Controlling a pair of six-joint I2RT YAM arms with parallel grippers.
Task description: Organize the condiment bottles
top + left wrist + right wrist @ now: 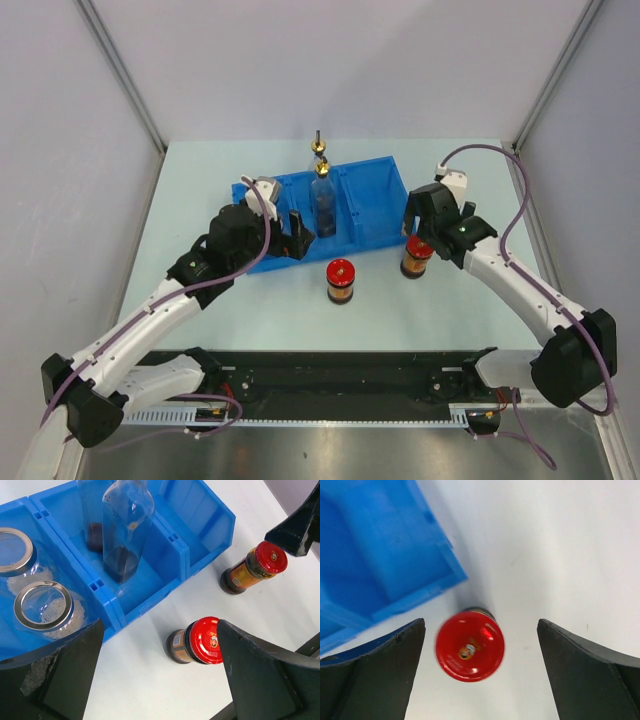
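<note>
Two tall clear bottles with gold spouts [323,192] stand in the middle compartment of the blue tray [372,228]; they also show in the left wrist view [125,525]. Two short clear jars [44,606] sit in the tray's left compartment and are hidden under my left arm in the top view. Two red-lidded dark jars stand on the table in front of the tray, one in the middle [341,280] and one to the right [416,257]. My left gripper [296,238] is open and empty at the tray's front wall. My right gripper [481,625] is open just above the right jar [470,646], with the lid between the jaws.
The tray's right compartment [200,525] holds nothing. Grey walls close the table at the back and on both sides. A black rail [330,385] runs along the near edge between the arm bases.
</note>
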